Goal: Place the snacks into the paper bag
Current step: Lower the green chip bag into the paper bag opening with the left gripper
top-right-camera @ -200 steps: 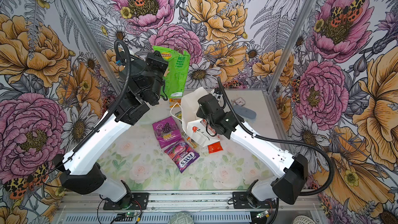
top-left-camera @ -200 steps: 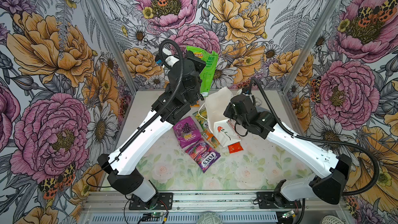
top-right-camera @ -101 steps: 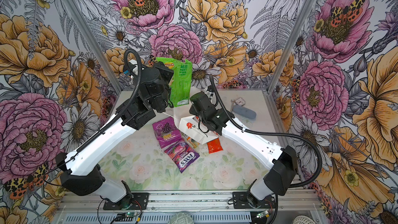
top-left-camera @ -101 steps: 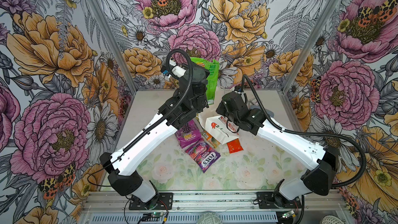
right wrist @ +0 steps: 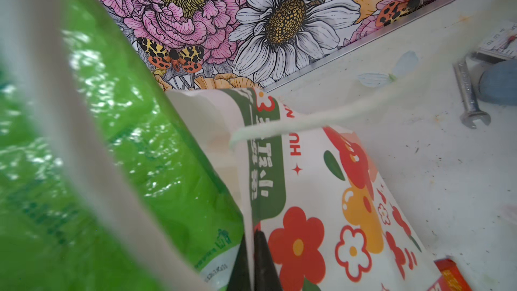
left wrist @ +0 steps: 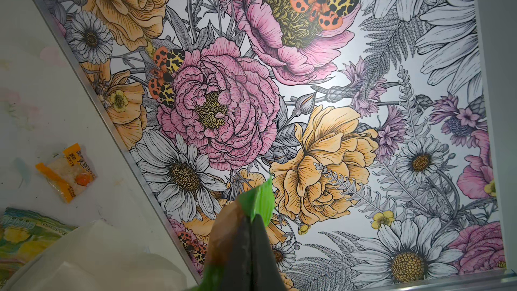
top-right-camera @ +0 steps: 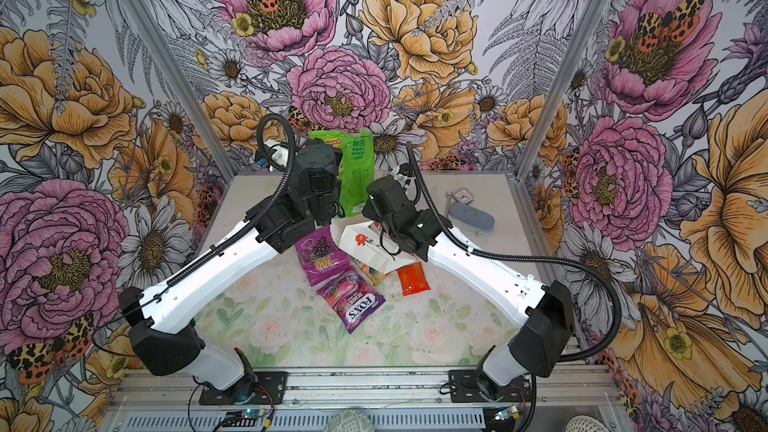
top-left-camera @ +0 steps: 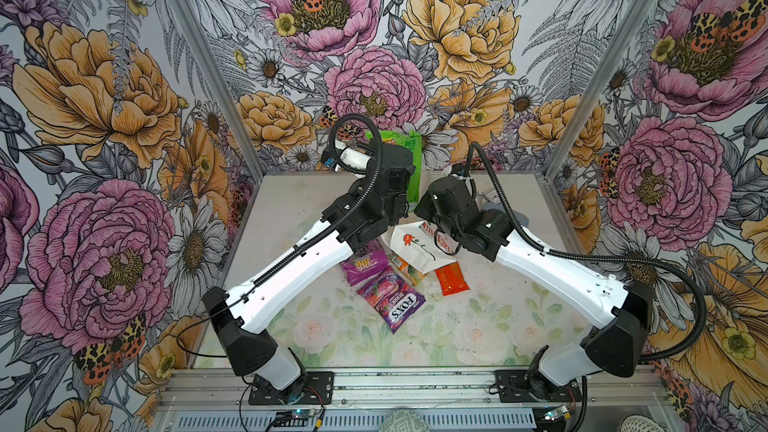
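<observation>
Bagging step | left pincer (left wrist: 252, 221) grips green packet (top-right-camera: 356, 176), right pincer (right wrist: 251, 237) pinches paper bag (top-right-camera: 374, 252) rim | next, likely: feed packet into mouth

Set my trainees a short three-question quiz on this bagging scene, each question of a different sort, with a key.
1. True or false: the left gripper is shut on the green packet.
2. The right gripper is shut on: A nothing; B the paper bag, at its rim; C the green packet.
3. In both top views, how many packets lie in sight on the table?

Key
1. True.
2. B.
3. Four: the purple 100 packet, the FOX'S packet, the orange packet, which is partly under the bag, and the red packet.
</observation>
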Tool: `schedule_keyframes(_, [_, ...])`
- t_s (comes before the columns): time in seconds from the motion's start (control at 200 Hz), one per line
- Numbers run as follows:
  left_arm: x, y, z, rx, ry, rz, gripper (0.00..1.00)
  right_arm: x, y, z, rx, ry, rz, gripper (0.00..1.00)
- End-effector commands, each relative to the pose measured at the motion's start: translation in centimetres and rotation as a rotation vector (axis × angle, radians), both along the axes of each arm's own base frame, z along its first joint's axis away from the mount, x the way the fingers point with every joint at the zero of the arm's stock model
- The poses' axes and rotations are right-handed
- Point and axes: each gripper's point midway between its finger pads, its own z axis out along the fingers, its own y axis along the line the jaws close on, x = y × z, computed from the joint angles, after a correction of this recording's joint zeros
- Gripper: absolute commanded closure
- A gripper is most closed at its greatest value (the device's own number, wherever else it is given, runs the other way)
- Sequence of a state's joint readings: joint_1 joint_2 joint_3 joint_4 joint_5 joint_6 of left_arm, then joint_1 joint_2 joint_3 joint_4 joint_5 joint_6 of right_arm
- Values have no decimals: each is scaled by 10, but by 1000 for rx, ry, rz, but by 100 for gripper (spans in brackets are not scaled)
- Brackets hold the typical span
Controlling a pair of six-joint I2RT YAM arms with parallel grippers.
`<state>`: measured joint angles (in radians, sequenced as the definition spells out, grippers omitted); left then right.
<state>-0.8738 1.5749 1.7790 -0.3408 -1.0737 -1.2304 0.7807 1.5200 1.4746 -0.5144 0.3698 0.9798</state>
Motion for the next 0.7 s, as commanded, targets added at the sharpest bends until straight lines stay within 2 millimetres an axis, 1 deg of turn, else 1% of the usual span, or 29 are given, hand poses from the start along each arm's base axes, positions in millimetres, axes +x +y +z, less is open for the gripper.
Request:
schedule_keyframes(0.0, [9,-4,-15,-75,0,23,100,-4,8,10,66,-28,32,100])
schedule_keyframes(0.105, [12,-8,-28,-134,-10,26,100,-6,10,9,88,-27,49,100])
schedule_keyframes(0.12, [12,-9,-33,-133,-6,27,100,-6,10,8,88,-27,47,100])
schedule_keyframes(0.225, [15,-13,-38,-179,-40,25,100,-5,6,3,100,-19,32,100])
schedule_keyframes(0.28, [14,-12,-39,-176,-41,33,100,-6,3,2,108,-21,21,100])
schedule_keyframes(0.33, [15,-10,-44,-174,-35,43,100,-8,0,0,111,-20,11,100])
schedule_keyframes(0.52, [5,-5,-60,-164,-31,54,100,-9,-15,-1,134,-30,-49,100])
schedule_keyframes(0.691, [-15,2,-65,-63,-17,135,100,-9,-19,-6,142,-27,-75,100])
